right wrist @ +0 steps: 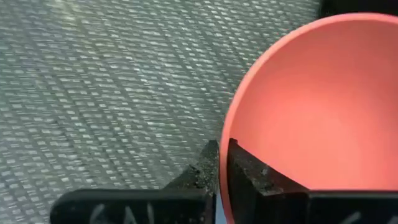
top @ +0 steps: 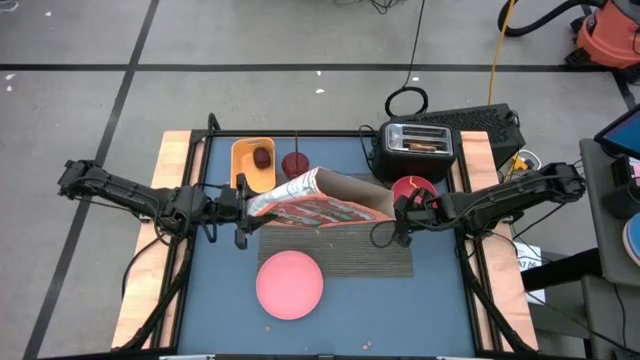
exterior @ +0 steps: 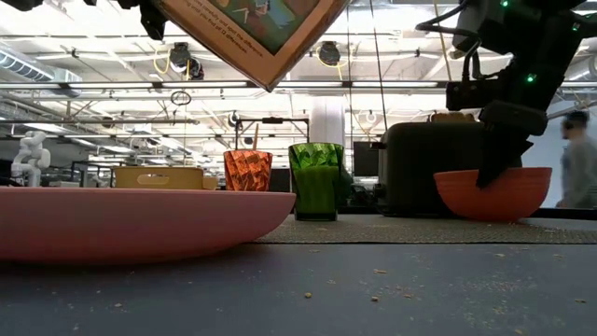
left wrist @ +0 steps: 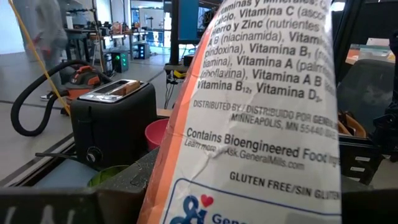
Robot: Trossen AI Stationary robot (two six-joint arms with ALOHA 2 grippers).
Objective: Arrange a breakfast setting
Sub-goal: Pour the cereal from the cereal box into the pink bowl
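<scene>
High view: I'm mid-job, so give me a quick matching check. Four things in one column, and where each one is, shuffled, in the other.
1. cereal box
2. bowl
3. plate
4. fruit

a. in the yellow tray
b. held tilted above the table by the left claw
c. rim pinched by the right claw
d. flat, partly on the blue table, partly on the placemat

Pairs: 1-b, 2-c, 3-d, 4-a
</scene>
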